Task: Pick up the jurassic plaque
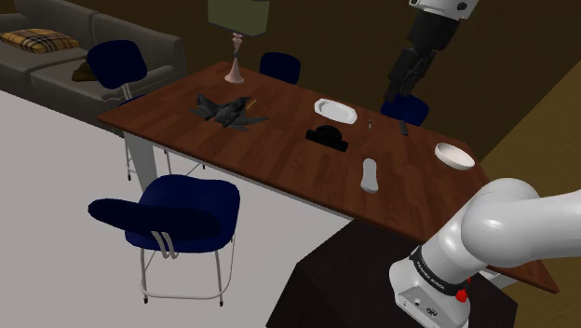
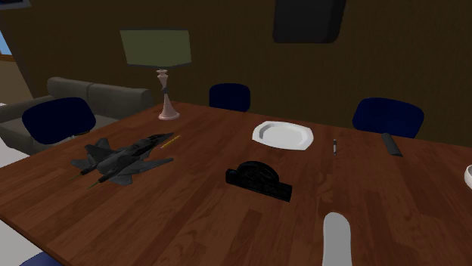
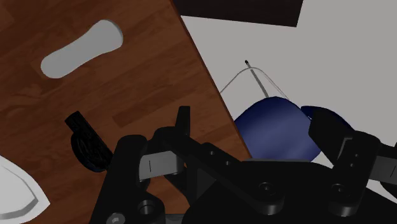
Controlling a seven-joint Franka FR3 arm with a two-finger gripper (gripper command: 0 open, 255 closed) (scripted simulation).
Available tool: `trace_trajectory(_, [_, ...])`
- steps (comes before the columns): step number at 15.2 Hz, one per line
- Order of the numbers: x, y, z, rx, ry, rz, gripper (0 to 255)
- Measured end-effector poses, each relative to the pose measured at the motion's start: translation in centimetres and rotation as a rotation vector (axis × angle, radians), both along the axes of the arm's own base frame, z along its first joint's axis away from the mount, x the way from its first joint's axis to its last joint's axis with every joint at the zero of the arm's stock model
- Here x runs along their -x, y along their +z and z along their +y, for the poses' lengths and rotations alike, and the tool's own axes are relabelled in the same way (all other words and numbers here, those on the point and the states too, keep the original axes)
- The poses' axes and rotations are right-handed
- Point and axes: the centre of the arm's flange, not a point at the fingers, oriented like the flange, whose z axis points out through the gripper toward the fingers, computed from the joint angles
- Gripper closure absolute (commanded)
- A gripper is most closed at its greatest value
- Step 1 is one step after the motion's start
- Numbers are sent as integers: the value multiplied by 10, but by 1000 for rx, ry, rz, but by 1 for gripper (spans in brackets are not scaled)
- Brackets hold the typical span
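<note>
Standing on brown table (image 2: 189, 219), black arched plaque (image 2: 259, 181)

Table (image 3: 146, 83): wood, red-brown planks with visible grain. It is polished, and you will see a soft sheen on it beside the fingers (image 3: 183, 127).
Gripper (image 3: 253, 118): black, matt and hard-looking, with faint grey highlights along the edges.
Jurassic plaque (image 3: 89, 143), just beside one finger: black, dull finish. You cannot tell the material.
White oblong piece (image 3: 81, 49), beyond the plaque from the fingers: plain, smooth, no texture.
Chair seat (image 3: 273, 127), seen between the fingers: blue, smooth, slight gloss.
Plate (image 1: 336, 111), near the fingers: white, smooth.
Cushion (image 1: 37, 40), far from the fingers: plaid cloth.
</note>
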Motion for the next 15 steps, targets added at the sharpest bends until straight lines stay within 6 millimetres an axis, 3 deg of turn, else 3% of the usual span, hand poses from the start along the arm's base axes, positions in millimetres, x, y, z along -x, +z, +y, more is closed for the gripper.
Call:
trace_trajectory(3, [-7,-11,-12,-4,14,-4,0])
trace_trajectory(15, [-62,-107,-119,-42,163,-59,0])
